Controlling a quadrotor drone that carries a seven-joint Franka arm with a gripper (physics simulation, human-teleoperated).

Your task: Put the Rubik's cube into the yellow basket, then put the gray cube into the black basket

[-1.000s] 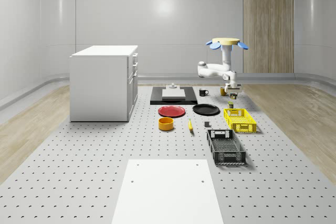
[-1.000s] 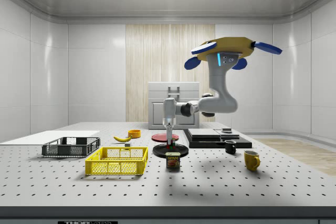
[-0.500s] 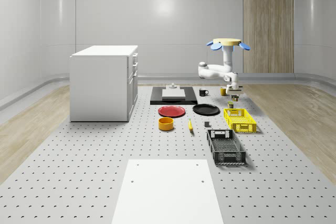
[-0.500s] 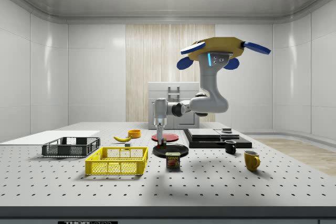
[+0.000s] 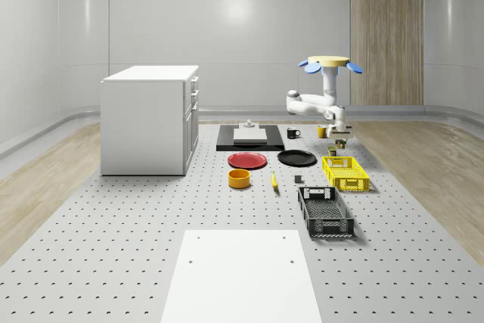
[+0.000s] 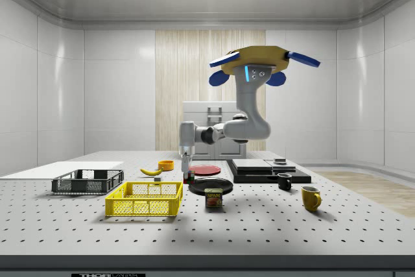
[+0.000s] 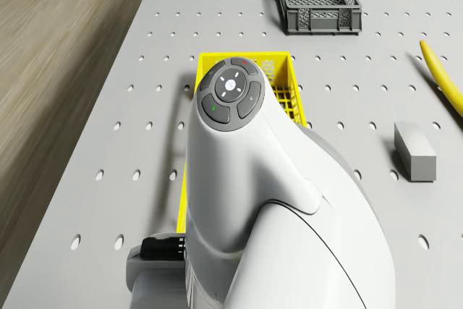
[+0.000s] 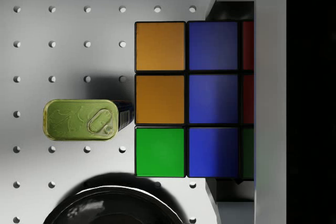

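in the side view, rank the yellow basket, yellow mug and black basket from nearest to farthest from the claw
Going by the side view, the claw hangs holding the Rubik's cube, with the drone hovering above the table.
1. yellow basket, just below, to that view's left.
2. black basket, farther left.
3. yellow mug, far right, near the table edge.

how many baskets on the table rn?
2. The yellow plastic mesh basket sits near the whole-scene view's right edge of the table, below the hovering drone's arm; the black plastic mesh basket lies just nearer the camera. None seem hidden.
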